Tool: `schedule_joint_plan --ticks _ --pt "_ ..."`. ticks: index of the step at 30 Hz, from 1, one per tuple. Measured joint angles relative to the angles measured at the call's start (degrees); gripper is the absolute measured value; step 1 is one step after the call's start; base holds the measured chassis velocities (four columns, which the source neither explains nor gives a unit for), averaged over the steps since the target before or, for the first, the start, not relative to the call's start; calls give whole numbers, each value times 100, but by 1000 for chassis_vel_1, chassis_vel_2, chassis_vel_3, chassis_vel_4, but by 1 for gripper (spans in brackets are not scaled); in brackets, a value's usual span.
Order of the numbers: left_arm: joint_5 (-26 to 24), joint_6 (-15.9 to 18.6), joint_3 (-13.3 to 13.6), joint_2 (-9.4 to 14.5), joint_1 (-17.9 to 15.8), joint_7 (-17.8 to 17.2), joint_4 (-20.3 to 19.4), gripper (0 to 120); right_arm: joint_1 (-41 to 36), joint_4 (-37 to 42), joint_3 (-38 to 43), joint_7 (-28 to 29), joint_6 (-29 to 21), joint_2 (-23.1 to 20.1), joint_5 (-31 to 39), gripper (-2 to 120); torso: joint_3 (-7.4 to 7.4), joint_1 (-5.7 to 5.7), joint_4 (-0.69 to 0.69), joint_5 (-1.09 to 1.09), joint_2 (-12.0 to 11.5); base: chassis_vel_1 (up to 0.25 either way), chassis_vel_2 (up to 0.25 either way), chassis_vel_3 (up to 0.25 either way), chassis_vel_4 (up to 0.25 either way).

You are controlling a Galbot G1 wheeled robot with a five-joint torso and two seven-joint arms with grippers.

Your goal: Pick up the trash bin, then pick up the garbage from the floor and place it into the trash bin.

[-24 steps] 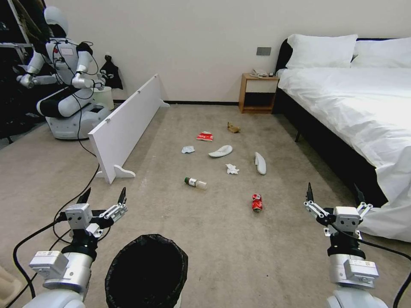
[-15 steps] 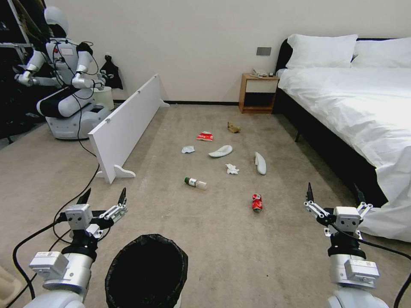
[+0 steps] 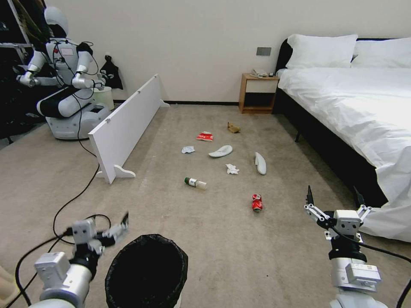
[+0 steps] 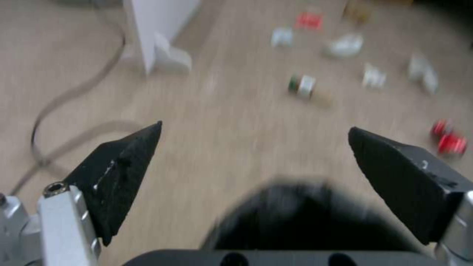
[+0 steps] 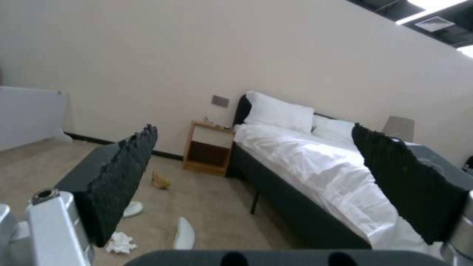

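The trash bin (image 3: 177,252), lined with a black bag, stands on the carpet right in front of me; its dark rim (image 4: 300,218) also shows in the left wrist view. My left gripper (image 3: 107,223) hangs open just left of the rim, blurred by motion, with nothing between its fingers (image 4: 128,166). My right gripper (image 3: 334,192) is open and empty at the right, near the bed. Garbage lies ahead on the floor (image 3: 222,239): a red can (image 3: 257,202), a green-capped bottle (image 3: 195,183), two tissues (image 3: 232,169), two slippers (image 3: 221,151), a red packet (image 3: 205,136) and a brown paper bag (image 3: 233,127).
A long white board (image 3: 124,124) stands on the left, with another robot (image 3: 64,85) behind it. A black cable (image 3: 72,201) snakes across the carpet near my left arm. The bed (image 3: 355,115) lines the right side, and a wooden nightstand (image 3: 257,92) stands against the far wall.
My left gripper has dropped and swung in toward the bin's rim. The right gripper has sunk very slightly. The bin and the litter lie where they were.
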Motion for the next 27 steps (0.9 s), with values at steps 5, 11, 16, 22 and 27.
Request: schedule_joint_plan --ticks 5,11,16,22,27 --pt "-107 191 173 12 179 -128 277 100 -64 5 58 -4 60 -8 12 100 0 0 -1 0 0 0 0 0 0" --pt "-102 201 348 11 251 -234 679 100 -79 5 82 -8 81 -6 26 100 0 0 0 0 0 0 0 0 0" --pt "-179 219 408 -17 202 -264 962 100 -78 6 93 -8 81 -12 51 100 0 0 0 0 0 0 0 0 0" --pt "-318 229 406 -38 2 -301 1292 100 -91 12 141 -9 81 -31 87 100 0 0 0 0 0 0 0 0 0" --pt "-399 252 384 -38 -73 -327 1415 100 -123 14 155 -10 93 -33 91 100 0 0 -1 0 0 0 0 0 0"
